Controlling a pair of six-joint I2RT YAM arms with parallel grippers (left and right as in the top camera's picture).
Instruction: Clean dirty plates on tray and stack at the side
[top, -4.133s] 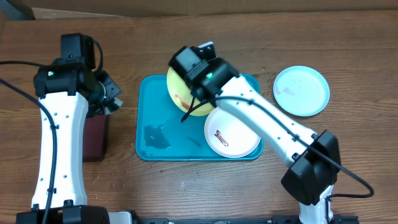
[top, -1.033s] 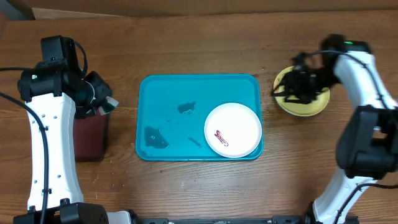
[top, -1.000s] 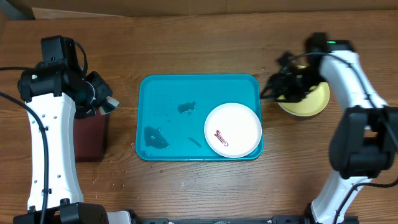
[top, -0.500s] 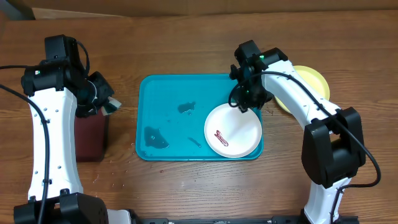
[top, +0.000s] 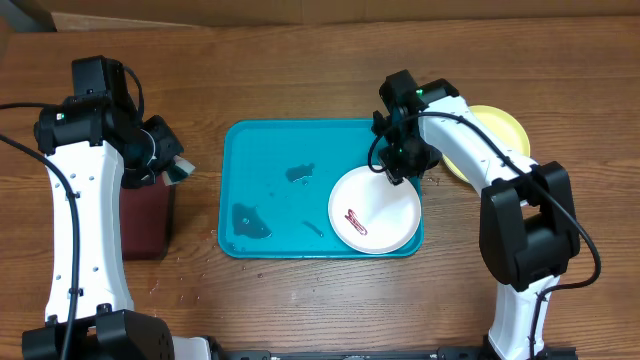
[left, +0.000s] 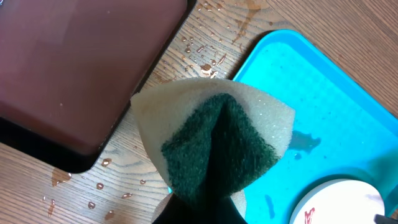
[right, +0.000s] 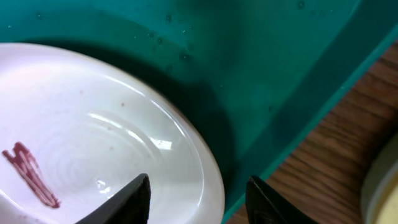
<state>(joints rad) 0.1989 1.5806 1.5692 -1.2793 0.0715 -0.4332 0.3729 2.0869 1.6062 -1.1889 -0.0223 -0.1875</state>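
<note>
The white plate (top: 375, 210) with a red-brown smear lies in the right part of the teal tray (top: 260, 190). My right gripper (top: 392, 172) is open, its fingers straddling the plate's upper rim; in the right wrist view the plate (right: 81, 143) lies between the open jaws (right: 198, 199) over the tray (right: 267, 74). The yellow-green plate (top: 505, 125) lies on the table right of the tray, partly behind my right arm; the light blue plate is hidden. My left gripper (top: 168, 165) is shut on a folded yellow-and-green sponge (left: 214, 140), held left of the tray (left: 323, 93).
A dark maroon black-rimmed tray (top: 148, 215) lies at the left under my left arm, also in the left wrist view (left: 68, 68). Water drops dot the wood (left: 205, 53) between it and the teal tray. Wet patches (top: 250, 220) lie on the teal tray.
My right arm put the yellow-green plate down at the right side, let go, and swung back left to the white plate's upper rim. The left arm hardly moved.
</note>
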